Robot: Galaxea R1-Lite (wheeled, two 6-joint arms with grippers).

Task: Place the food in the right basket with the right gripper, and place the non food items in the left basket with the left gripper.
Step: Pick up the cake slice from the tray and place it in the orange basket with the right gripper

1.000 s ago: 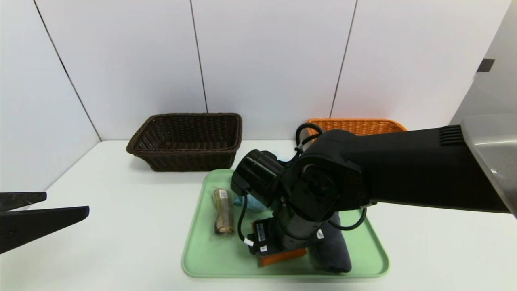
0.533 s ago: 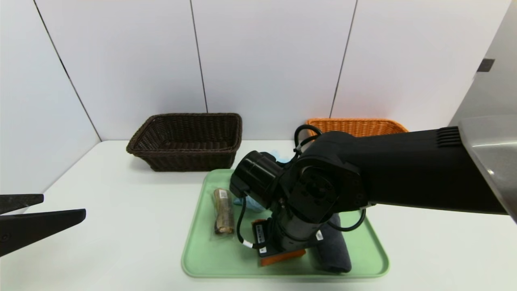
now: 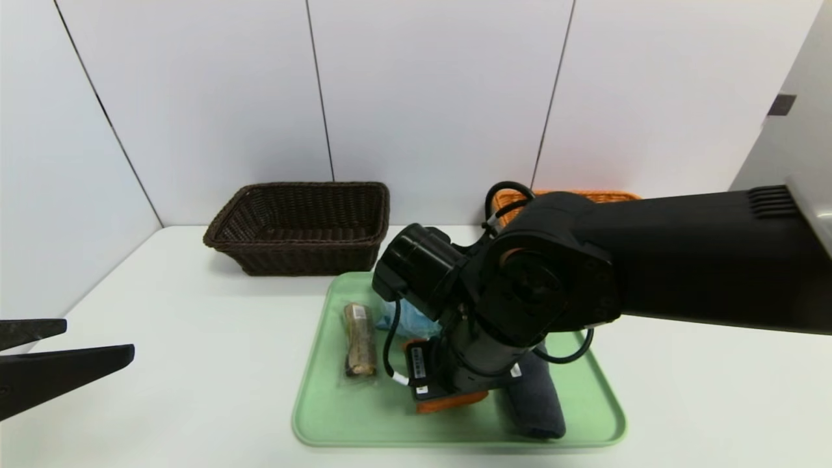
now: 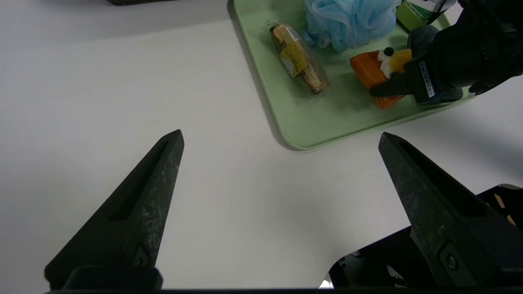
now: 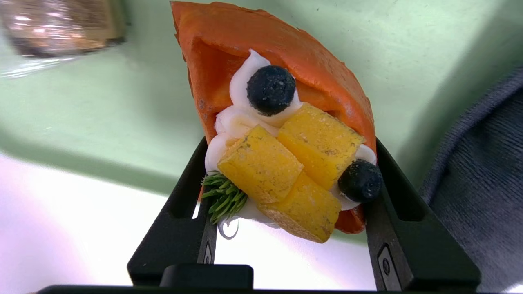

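Note:
My right gripper (image 5: 290, 143) is shut on the waffle (image 5: 278, 102), one jaw pressed to each side; the waffle tilts up off the green tray (image 3: 325, 416). Only its orange edge (image 3: 452, 402) shows under my wrist in the head view. The wrapped bar (image 3: 359, 339) lies on the tray's left part. The blue bath puff (image 4: 347, 20), the grey towel (image 3: 536, 396) and the green box (image 4: 413, 12) are also on the tray. My left gripper (image 4: 281, 136) hangs open over bare table, left of the tray.
The dark brown basket (image 3: 312, 187) stands at the back, left of the tray. The orange basket (image 3: 572, 194) is at the back right, mostly hidden behind my right arm. A white wall closes the back and left of the table.
My right jaws have closed onto the waffle. The right arm has risen a little and the waffle has tipped up. The left gripper has barely moved.

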